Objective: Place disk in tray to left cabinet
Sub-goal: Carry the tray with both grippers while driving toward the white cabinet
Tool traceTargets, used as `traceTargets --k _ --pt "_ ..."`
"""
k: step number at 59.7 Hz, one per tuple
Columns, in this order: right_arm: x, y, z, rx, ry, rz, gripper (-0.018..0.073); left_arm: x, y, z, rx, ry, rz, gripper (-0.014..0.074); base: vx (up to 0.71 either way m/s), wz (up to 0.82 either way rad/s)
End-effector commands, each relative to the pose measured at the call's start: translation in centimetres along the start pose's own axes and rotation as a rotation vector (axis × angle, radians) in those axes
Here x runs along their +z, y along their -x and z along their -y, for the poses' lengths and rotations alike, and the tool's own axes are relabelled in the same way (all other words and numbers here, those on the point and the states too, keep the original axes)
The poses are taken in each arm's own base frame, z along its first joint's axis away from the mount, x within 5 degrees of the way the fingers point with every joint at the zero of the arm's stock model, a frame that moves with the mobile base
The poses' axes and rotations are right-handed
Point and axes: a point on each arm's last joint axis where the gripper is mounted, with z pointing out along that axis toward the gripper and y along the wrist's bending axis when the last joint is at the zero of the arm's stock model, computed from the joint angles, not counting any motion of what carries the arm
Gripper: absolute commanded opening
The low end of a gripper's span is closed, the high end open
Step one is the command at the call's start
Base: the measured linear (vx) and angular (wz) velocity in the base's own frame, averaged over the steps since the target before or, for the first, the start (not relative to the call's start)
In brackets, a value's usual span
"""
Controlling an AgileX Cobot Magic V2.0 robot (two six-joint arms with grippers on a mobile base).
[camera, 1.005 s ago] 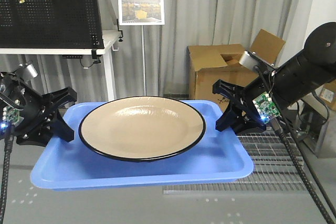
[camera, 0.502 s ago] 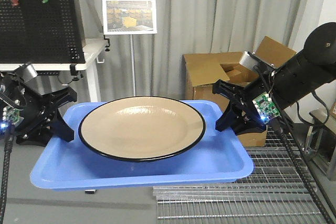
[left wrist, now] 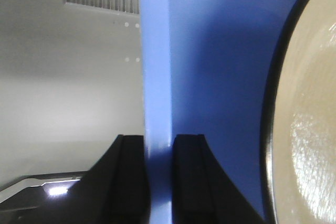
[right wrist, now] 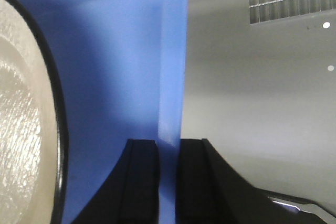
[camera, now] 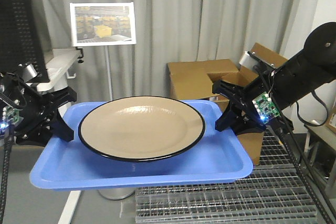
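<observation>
In the front view, the tray [camera: 223, 156] hangs in the air between my two arms, quite level, with no bench under it. The disk [camera: 142, 127] lies flat inside it, near the middle. The left gripper [camera: 56, 124] has the left short rim and the right gripper [camera: 230, 118] the right short rim. Behind I see a black pegboard and a white desk edge on the left, curtains, cardboard boxes [camera: 202, 77], a picture sign [camera: 102, 23] on a stand and a metal grating [camera: 220, 203] low on the right. The left cabinet is not in view.

In the left wrist view, the jaws are closed narrowly on the blue rim [left wrist: 156, 77], one on each side of it. The edge of the disk [left wrist: 310, 108] is well inside the tray, and grey floor [left wrist: 63, 77] is below.

The right wrist view shows the same: jaws pinching the rim [right wrist: 173, 51], with the disk [right wrist: 23, 108] just beside the tray wall.

My judgement is that loading and lifting are done. Bringing the tray to the cabinet, sliding it on a shelf and letting go remain.
</observation>
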Motion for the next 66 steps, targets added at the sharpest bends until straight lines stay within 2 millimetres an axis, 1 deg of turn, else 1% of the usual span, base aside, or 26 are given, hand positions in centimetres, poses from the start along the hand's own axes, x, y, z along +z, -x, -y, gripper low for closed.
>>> traceTargets --k 1,15,28,66 --pt "-3.05 -1.18 -4.2 -0.017 0.22 0.019 -0.0004 -3.0 -0.93 4.09 -0.012 -0.25 0.062 0.0 0.37 -0.18" --pt "-3.05 -1.17 -4.2 -0.017 0.221 0.02 -0.0004 -3.0 -0.93 4.1 -0.012 -0.251 0.062 0.0 0.34 -0.26" --pt "-3.05 -1.16 -4.21 -0.017 0.221 0.021 -0.0004 -3.0 -0.91 4.09 -0.012 -0.25 0.064 0.0 0.27 -0.43" --pt "-3.05 -1.16 -4.21 -0.017 0.221 0.021 -0.0004 -3.0 -0.91 4.09 -0.012 -0.25 0.064 0.0 0.17 -0.66"
